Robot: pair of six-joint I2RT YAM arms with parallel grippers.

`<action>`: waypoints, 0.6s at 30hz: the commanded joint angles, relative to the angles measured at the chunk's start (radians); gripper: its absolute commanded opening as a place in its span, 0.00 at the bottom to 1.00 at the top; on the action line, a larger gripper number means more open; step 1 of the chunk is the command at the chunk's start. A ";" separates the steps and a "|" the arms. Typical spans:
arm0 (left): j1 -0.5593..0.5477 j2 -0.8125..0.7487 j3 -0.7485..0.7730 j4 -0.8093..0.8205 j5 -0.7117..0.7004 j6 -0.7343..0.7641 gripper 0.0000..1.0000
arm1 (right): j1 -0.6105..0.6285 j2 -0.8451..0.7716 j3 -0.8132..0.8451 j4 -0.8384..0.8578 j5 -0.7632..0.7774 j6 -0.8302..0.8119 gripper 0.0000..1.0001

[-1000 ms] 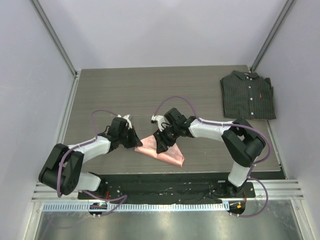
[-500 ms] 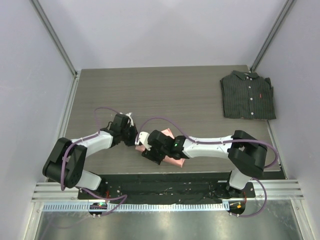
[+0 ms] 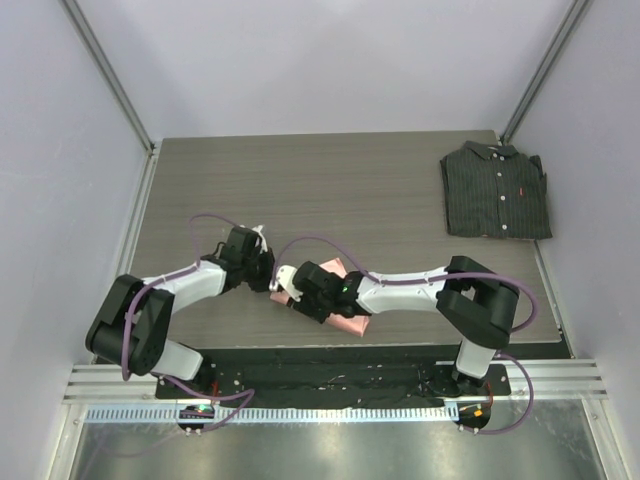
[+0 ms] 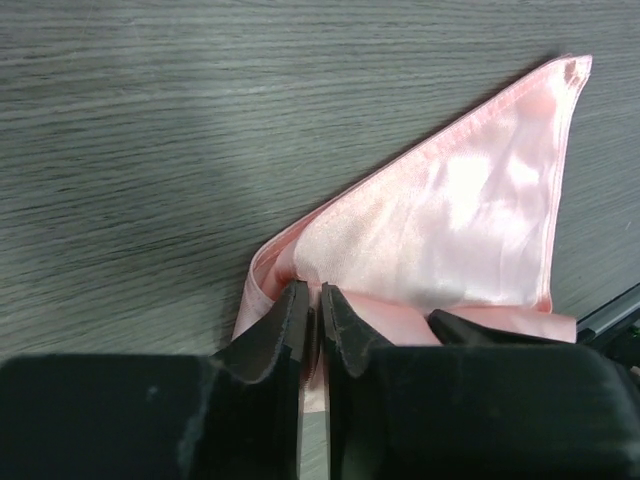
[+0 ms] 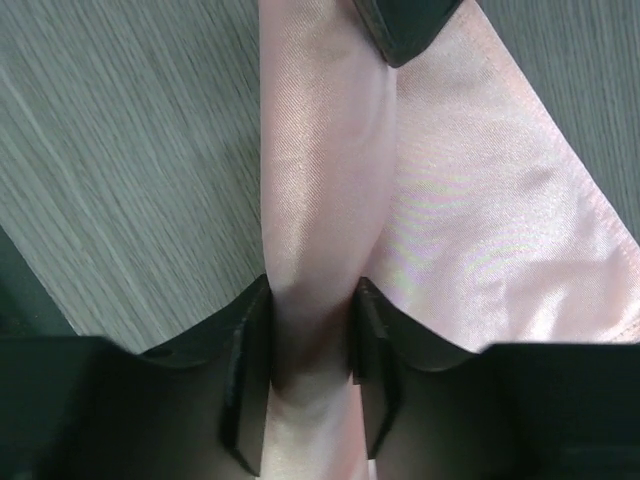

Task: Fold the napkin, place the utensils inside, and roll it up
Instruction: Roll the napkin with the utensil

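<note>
Gripping the napkin (image 4: 470, 220) on the grey wood-grain table (image 3: 330, 180): left end effector (image 4: 312, 292) tightly, right end effector (image 5: 310, 292) wider.

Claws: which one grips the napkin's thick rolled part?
The right claw: its jaws stand apart, squeezing the thick roll of the napkin between them. The left claw is pinched shut on a thin edge.

Front-centre is jammed: left gripper (image 3: 267, 278) and right gripper (image 3: 290, 293) sit tip to tip on the napkin (image 3: 350, 325), with no lane between them. The right arm (image 3: 400, 290) lies across the front of the tabletop (image 3: 300, 190) and blocks that side. Middle and back are open. A folded shirt (image 3: 495, 190) fills the back-right corner.
</note>
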 commanded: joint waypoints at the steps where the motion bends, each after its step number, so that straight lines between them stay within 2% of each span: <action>1: 0.002 -0.031 0.029 -0.085 -0.040 0.011 0.24 | -0.052 0.027 0.002 -0.012 -0.136 0.032 0.31; 2: 0.002 -0.045 0.029 -0.093 -0.059 0.009 0.39 | -0.063 0.024 -0.001 -0.012 -0.177 0.038 0.29; 5: 0.003 -0.130 0.017 -0.121 -0.141 0.000 0.63 | -0.109 0.013 -0.028 0.006 -0.319 0.062 0.25; 7: 0.003 -0.195 -0.003 -0.135 -0.214 -0.008 0.73 | -0.144 0.004 -0.055 0.043 -0.425 0.090 0.24; 9: 0.005 -0.230 -0.028 -0.141 -0.261 -0.015 0.76 | -0.172 0.004 -0.084 0.077 -0.508 0.111 0.23; 12: 0.005 -0.290 -0.055 -0.124 -0.260 -0.017 0.77 | -0.224 0.028 -0.107 0.149 -0.651 0.177 0.23; 18: 0.005 -0.368 -0.143 0.011 -0.128 -0.012 0.73 | -0.287 0.105 -0.104 0.234 -0.876 0.257 0.22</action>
